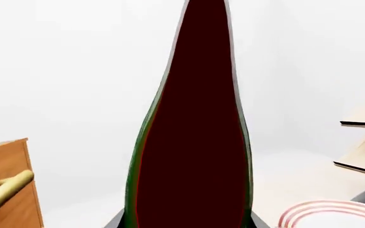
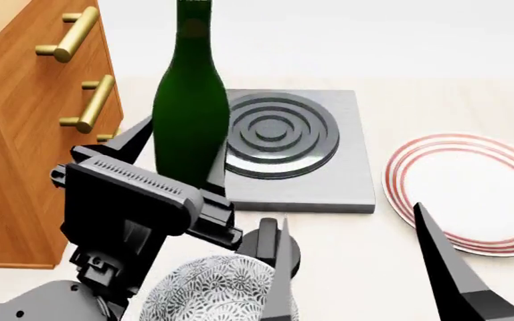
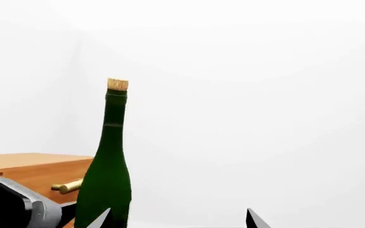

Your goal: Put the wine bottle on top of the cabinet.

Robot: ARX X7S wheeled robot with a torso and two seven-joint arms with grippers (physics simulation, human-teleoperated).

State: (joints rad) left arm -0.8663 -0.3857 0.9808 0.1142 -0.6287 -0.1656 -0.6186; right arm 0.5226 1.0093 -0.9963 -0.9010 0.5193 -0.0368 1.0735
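Left jaws clamp wine bottle [image 2: 190, 107] beside cabinet [image 2: 25, 134]; no readable label.

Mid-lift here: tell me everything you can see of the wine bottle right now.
The wine bottle is dark green glass, upright, with a long narrow neck and tan cork. No label shows. The left gripper straddles its lower body, beside the cabinet and in front of the stove plate. Its base is hidden.

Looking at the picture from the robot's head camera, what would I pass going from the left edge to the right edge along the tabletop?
cabinet → wine bottle, held in the left gripper → grey hob with rings → red-striped plate
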